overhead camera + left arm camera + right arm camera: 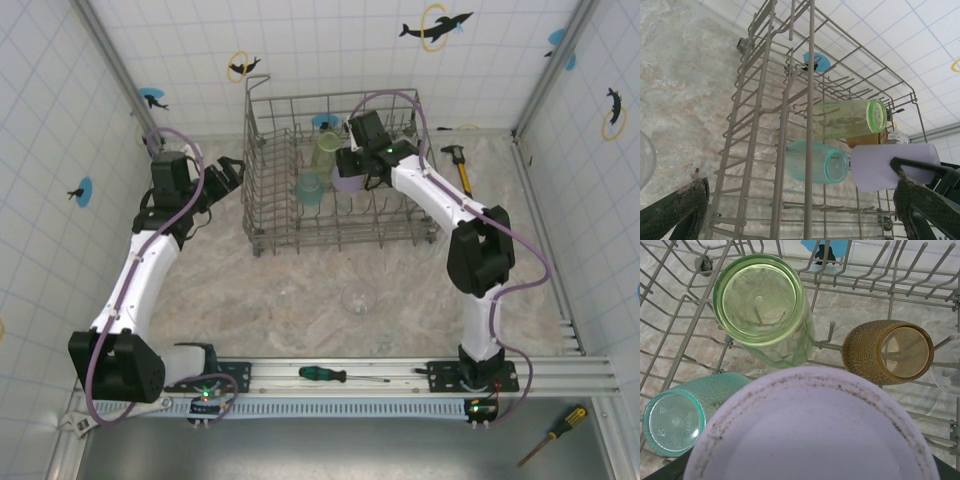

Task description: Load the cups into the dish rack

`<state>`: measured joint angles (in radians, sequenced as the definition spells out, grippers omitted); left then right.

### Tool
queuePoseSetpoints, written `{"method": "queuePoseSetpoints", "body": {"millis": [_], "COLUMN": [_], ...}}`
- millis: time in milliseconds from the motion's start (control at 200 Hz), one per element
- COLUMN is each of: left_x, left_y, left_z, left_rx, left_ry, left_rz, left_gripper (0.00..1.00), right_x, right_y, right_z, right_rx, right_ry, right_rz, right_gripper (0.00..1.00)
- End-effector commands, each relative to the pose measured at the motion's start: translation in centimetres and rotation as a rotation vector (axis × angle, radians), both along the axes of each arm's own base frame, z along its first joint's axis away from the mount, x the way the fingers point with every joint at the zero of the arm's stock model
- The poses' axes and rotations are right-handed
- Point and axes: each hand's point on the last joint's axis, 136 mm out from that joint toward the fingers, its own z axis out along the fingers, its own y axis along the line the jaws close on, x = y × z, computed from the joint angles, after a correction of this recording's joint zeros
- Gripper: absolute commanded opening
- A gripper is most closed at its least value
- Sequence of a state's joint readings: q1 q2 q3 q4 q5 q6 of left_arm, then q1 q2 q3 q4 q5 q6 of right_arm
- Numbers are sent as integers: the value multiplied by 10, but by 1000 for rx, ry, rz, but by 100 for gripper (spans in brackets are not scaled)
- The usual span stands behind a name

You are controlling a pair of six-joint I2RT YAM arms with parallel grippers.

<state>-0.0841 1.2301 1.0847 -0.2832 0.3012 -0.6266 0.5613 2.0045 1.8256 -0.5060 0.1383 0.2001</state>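
The grey wire dish rack (270, 215) stands at the back middle of the table. Inside it are a tall pale green cup (326, 150) (762, 300), a teal cup (309, 188) (815, 161) and an amber cup (885, 352). My right gripper (360, 165) reaches into the rack, shut on a lilac cup (347, 182) (880, 167) (810, 430) beside the teal one. My left gripper (228, 172) (801, 189) hangs open just left of the rack with nothing between its fingers. Two clear cups (357, 298) (285, 292) stand on the table in front of the rack.
A yellow-handled hammer (460, 168) lies right of the rack. A green screwdriver (335, 375) rests on the front rail, a yellow one (550, 435) and a wrench (70, 425) lie below it. Tiled walls close in both sides.
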Motion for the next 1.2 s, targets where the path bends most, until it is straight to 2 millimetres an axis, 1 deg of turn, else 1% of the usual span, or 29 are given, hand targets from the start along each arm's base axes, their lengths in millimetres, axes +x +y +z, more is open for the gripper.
{"method": "queuePoseSetpoints", "body": {"millis": [0, 90, 180, 240, 325, 365, 455, 530, 615, 786, 1026, 1131, 1196], "left_x": [-4, -4, -4, -3, -3, -3, -2, -3, -4, -5, -6, -6, -6], "left_y": [5, 5, 6, 6, 4, 4, 5, 2, 1, -1, -4, -2, -3], "left_z": [2, 5, 4, 2, 1, 1, -2, -2, -1, -3, 0, -1, -2], "left_rx": [25, 26, 27, 28, 22, 21, 17, 3, -3, -17, -43, -43, -49], "left_ry": [-17, -17, -20, -17, -11, -12, -10, -3, -7, 3, -4, -7, -1], "left_rz": [9, 5, 9, 10, 3, 4, 9, -6, -6, -9, -17, -10, -12], "left_gripper": [97, 97, 97, 97, 97, 97, 97, 97, 97, 97, 97, 97, 97], "right_x": [10, 8, 6, 4, 3, 4, 7, 10, 13, 17, 18, 18, 17], "right_y": [7, 2, -3, -8, -14, -17, -26, -32, -33, -28, -14, -12, -16], "right_z": [38, 57, 78, 88, 96, 95, 87, 75, 60, 31, 9, -3, -14], "right_rx": [28, 31, 44, 43, 38, 31, -1, -23, -27, -35, -13, -25, -45], "right_ry": [-96, -134, -174, -195, -209, -209, -196, -171, -146, -99, -61, -39, -20], "right_rz": [-2, -13, -21, -30, -44, -51, -79, -97, -102, -91, -61, -58, -68], "right_gripper": [10, 10, 10, 11, 11, 11, 11, 11, 11, 10, 10, 10, 10]}}
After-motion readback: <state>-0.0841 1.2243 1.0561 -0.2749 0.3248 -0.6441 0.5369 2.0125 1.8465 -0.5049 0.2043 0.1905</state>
